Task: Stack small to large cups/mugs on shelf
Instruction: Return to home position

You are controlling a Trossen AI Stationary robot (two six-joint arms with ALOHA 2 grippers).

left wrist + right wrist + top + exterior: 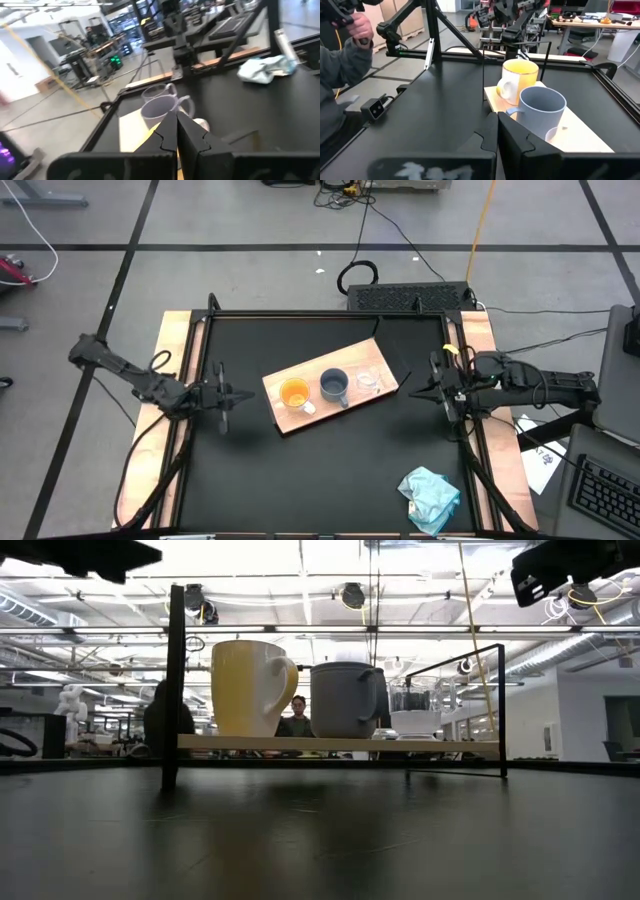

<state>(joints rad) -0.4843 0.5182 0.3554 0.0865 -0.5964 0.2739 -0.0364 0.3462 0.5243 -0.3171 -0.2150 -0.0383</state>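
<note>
Closest in its wrist view, the right claw (497,122) has its two dark fingers pressed together, gripping nothing. The left claw (176,120) is likewise closed and empty.

From above, the left claw (225,394) hangs at 9 o'clock of the shelf (345,360), well apart from it. The right claw (420,390) sits at 3 o'clock, near the board's end.

The shelf lies slanted at the centre of the black worktop (330,480). Three vessels stand upright on it in a row, side by side rather than nested. The orange mug (294,393) is toward 9 o'clock, the blue-grey mug (333,385) is in the middle just beside it, and the clear glass cup (370,378) is toward 3 o'clock.

A crumpled teal cloth (432,495) lies at 5 o'clock on the worktop, well apart from the shelf. A person's grey sleeve (340,65) shows beyond the worktop's edge.
</note>
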